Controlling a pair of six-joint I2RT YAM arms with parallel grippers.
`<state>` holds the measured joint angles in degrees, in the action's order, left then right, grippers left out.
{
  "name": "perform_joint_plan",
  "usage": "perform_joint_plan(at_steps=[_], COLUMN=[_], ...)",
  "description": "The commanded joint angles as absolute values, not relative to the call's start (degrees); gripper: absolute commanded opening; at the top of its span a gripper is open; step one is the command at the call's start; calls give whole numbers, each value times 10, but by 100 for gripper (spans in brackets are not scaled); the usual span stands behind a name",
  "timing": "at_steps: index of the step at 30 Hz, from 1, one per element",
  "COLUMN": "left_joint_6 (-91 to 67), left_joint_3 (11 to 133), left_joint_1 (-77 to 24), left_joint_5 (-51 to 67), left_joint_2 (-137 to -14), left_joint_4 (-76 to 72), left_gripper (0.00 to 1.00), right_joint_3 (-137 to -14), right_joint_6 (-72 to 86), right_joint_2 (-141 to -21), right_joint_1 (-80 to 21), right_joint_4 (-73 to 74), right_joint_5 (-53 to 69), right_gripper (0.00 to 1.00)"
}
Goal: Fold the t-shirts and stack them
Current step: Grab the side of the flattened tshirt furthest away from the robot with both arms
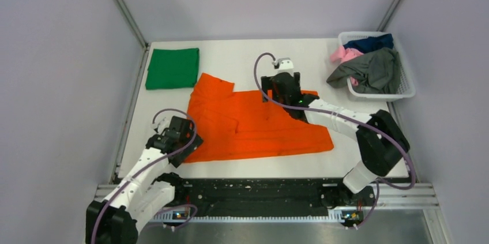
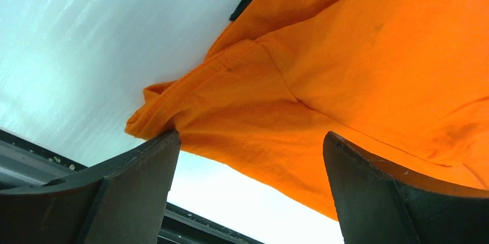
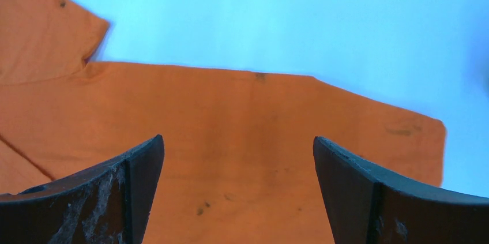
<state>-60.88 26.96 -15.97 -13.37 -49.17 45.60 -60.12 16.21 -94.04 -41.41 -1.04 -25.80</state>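
The bright orange t-shirt (image 1: 254,126) lies spread on the table's middle, partly folded, one sleeve at its far left. It fills much of the left wrist view (image 2: 357,71) and the right wrist view (image 3: 230,123). A folded green t-shirt (image 1: 172,68) lies at the far left. My left gripper (image 1: 185,140) is open and empty at the orange shirt's near left corner, its jaws either side of the edge (image 2: 248,157). My right gripper (image 1: 281,91) is open and empty just above the shirt's far edge. Grey (image 1: 372,71), pink (image 1: 343,55) and navy (image 1: 369,42) shirts lie in the basket.
The white lattice basket (image 1: 406,88) stands at the far right corner. Grey walls and metal posts ring the table. A black rail (image 1: 254,195) runs along the near edge between the arm bases.
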Motion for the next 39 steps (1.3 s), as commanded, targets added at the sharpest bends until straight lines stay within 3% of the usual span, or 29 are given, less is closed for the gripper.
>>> perform_joint_plan(at_steps=[1,7,15,22,35,39], left_joint_6=[-564,-479,-400,-330,-312,-320], left_joint_3=[322,467,838,1004,1215,1213], left_joint_1=[-157,-157,-133,-118,-114,-107], left_joint_5=[-130,-140,-223,-154,-230,-241], left_joint_2=[-478,-622,-933,-1108,-1337,-1358], left_joint_4=[422,327,432,378,400,399], left_gripper=[99,99,99,99,70,68], right_joint_3=[-559,-526,-528,-532,-527,-525], right_joint_6=[211,216,191,191,191,189], right_joint_2=[-867,-836,-855,-871,-879,-879], right_joint_1=[-365,-296,-259,-239,-215,-211], right_joint_4=[-2,-1,22,21,27,30], right_joint_5=[-239,-185,-183,-184,-193,-196], right_gripper=[99,99,99,99,98,98])
